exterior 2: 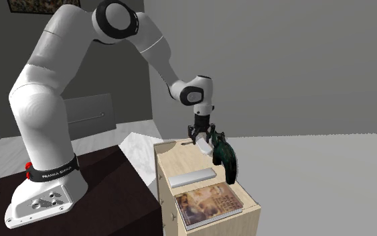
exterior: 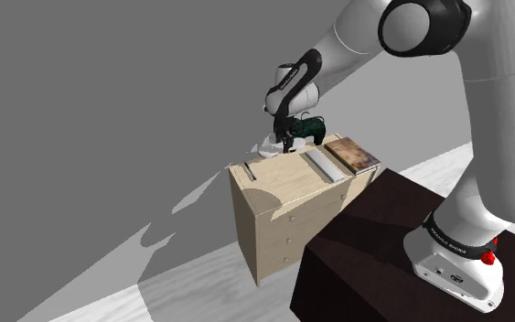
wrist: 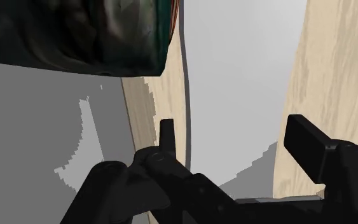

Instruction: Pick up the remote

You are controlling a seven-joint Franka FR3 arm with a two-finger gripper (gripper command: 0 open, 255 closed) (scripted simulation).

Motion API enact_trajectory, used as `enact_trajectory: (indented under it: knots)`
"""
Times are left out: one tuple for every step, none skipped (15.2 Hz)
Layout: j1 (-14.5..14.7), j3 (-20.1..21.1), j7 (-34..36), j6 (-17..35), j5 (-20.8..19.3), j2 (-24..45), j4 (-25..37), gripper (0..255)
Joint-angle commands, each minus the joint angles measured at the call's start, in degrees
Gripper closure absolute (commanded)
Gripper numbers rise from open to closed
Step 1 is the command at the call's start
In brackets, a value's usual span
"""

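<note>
The remote (wrist: 234, 83) is a pale grey-white oblong at the back of a light wooden dresser's top (exterior: 278, 183). It looks white and tilted in the second exterior view (exterior 2: 205, 147), and white below the hand in the shoulder view (exterior: 270, 145). My black gripper (wrist: 231, 130) comes down on it from above, and its two fingers stand open on either side of the remote. The hand hangs over the dresser's rear edge (exterior 2: 202, 139) (exterior: 285, 142). I cannot tell whether the remote still rests on the wood.
A dark green rounded object (exterior: 312, 128) (exterior 2: 225, 157) (wrist: 75, 32) stands right beside the gripper. A flat grey bar (exterior 2: 192, 178) and a book (exterior 2: 207, 203) lie nearer the dresser's front. A thin stick (exterior: 249, 171) lies at the shoulder view's left end. The dark stand (exterior: 365, 247) adjoins the dresser.
</note>
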Motion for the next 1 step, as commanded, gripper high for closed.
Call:
enact_trajectory:
  knots:
    - [0.11, -0.10, 0.12, -0.28, -0.12, -0.39, -0.12, 255]
